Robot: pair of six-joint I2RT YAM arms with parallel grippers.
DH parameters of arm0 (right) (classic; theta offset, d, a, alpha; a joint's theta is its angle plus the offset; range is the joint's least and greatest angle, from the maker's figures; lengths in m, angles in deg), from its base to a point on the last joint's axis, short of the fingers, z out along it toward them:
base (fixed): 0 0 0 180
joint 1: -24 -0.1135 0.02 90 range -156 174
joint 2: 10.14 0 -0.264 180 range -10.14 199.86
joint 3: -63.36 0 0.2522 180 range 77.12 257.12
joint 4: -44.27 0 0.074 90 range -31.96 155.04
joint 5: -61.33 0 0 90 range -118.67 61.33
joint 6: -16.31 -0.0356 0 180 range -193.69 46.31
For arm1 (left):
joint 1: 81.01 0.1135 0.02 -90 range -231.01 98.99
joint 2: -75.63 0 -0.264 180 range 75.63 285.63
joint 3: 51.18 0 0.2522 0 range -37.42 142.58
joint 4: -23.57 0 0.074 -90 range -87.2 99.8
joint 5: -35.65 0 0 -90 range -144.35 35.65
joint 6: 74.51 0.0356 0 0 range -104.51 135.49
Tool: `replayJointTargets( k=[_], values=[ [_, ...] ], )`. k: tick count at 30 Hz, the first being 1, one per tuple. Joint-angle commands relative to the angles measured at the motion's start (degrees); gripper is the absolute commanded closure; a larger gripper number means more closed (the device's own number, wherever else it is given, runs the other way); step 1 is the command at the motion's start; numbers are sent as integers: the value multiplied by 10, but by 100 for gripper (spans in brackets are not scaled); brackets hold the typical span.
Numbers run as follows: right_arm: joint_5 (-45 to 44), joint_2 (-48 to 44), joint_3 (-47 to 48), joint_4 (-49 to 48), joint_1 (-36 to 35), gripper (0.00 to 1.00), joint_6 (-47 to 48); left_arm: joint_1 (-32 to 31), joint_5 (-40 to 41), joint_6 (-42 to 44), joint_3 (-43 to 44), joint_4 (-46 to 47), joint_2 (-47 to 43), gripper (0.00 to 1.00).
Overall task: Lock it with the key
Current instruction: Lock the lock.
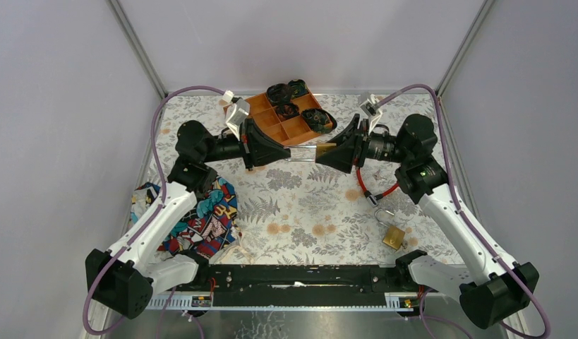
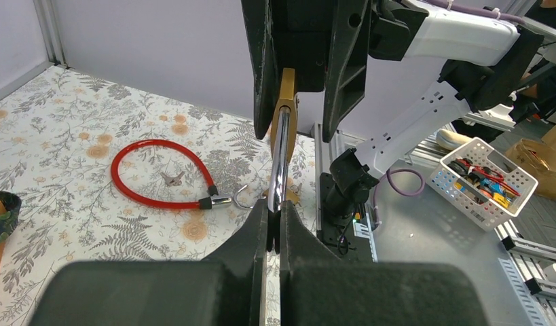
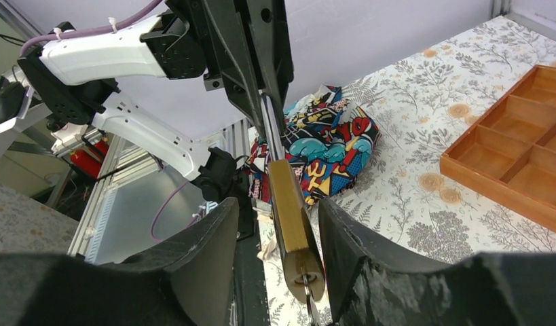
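A long-shackle brass padlock [image 1: 325, 149] hangs level between my two arms above the table. My left gripper [image 1: 284, 150] is shut on its chrome shackle [image 2: 280, 163]; in the left wrist view the fingertips [image 2: 261, 224] pinch the shackle's end. My right gripper [image 1: 334, 151] is open with its jaws on either side of the brass body [image 3: 288, 210], which lies nearer the right finger. A key [image 3: 309, 297] sits in the keyhole at the body's near end.
A second brass padlock [image 1: 392, 235] with an open shackle lies near the right arm's base. A red cable lock [image 1: 374, 191] lies beside it, with loose keys [image 2: 172, 178] inside its loop. A wooden tray [image 1: 282, 120] stands at the back, and a colourful cloth [image 1: 201, 215] lies at the left.
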Motion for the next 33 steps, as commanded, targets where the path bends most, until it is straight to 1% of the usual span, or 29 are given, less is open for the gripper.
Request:
replayJointTargets(
  k=[1,2,3,4,6,7,8,11,13,19,26,30,33],
  values=[
    [18,-26,-12,-26,18,47,-11,2,7,-17,1,82,-11,100],
    [20,-29,-15,-31,21,49,-16,2,7,-17,1,83,-11,100],
    [21,-30,-15,-32,21,54,-17,2,6,-17,1,81,-10,100],
    [20,-30,-15,-33,21,60,-19,2,6,-16,1,82,-10,100],
    [19,-29,-15,-37,21,80,-25,2,4,-16,2,84,-8,100],
    [18,-28,-15,-43,21,85,-29,1,5,-17,2,84,-7,100],
    [17,-28,-14,-49,21,88,-32,0,5,-16,3,85,-7,100],
    [21,-24,-14,-62,21,93,-35,-24,13,-3,2,91,-5,100],
    [29,-21,-23,-96,21,95,-53,-44,22,-4,1,104,-2,100],
    [25,-15,-37,-183,21,100,-79,-71,22,-58,14,157,32,100],
    [11,10,-53,-244,21,100,-89,-117,15,-62,37,177,61,100],
    [-1,14,-76,-281,21,100,-98,-134,27,-93,39,231,74,100],
    [-4,16,-80,-290,21,100,-97,-147,33,-85,43,235,79,100]
  ],
)
